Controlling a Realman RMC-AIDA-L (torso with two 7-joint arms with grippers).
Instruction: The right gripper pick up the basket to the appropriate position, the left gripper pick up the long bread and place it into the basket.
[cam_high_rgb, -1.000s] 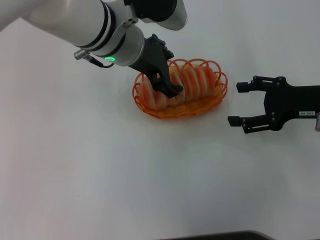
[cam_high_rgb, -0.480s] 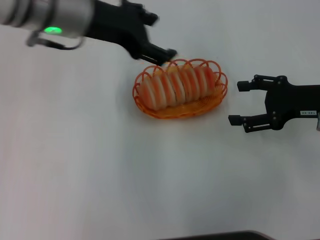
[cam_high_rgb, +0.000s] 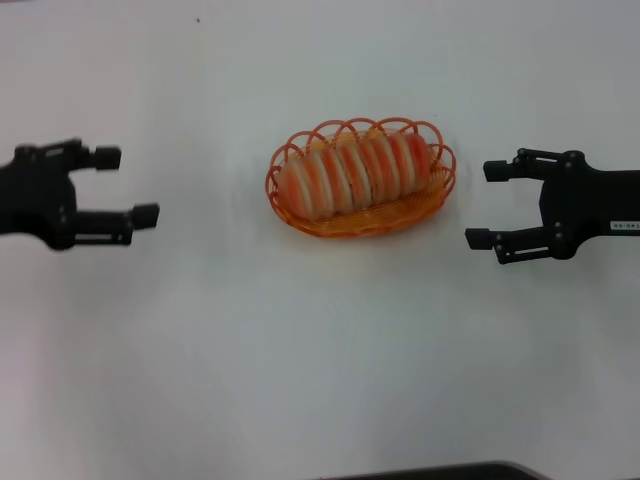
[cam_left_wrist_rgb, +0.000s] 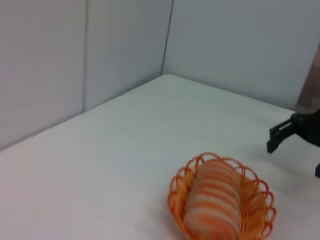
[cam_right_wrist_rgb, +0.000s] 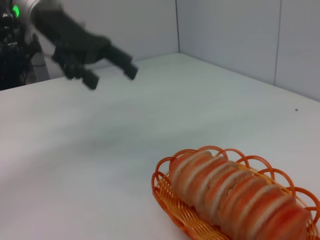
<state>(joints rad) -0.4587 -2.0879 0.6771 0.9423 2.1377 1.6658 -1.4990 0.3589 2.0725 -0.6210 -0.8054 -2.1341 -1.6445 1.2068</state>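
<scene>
The long bread (cam_high_rgb: 352, 173), cream-tan with orange-red stripes, lies lengthwise inside the oval orange wire basket (cam_high_rgb: 432, 198) on the white table. It also shows in the left wrist view (cam_left_wrist_rgb: 215, 201) and the right wrist view (cam_right_wrist_rgb: 235, 194), resting in the basket (cam_left_wrist_rgb: 260, 210) (cam_right_wrist_rgb: 172, 202). My left gripper (cam_high_rgb: 128, 186) is open and empty at the far left, well clear of the basket. My right gripper (cam_high_rgb: 490, 205) is open and empty just right of the basket, not touching it. The right wrist view shows the left gripper (cam_right_wrist_rgb: 112, 67) far off.
The white table (cam_high_rgb: 320, 350) spreads around the basket. Grey wall panels (cam_left_wrist_rgb: 125, 45) stand behind the table's far edge. A dark strip (cam_high_rgb: 440, 472) shows at the bottom of the head view.
My left gripper has let go of the bread, lifted away from the basket and swung far to the left. The bread stays in the basket. The right gripper barely moved.
</scene>
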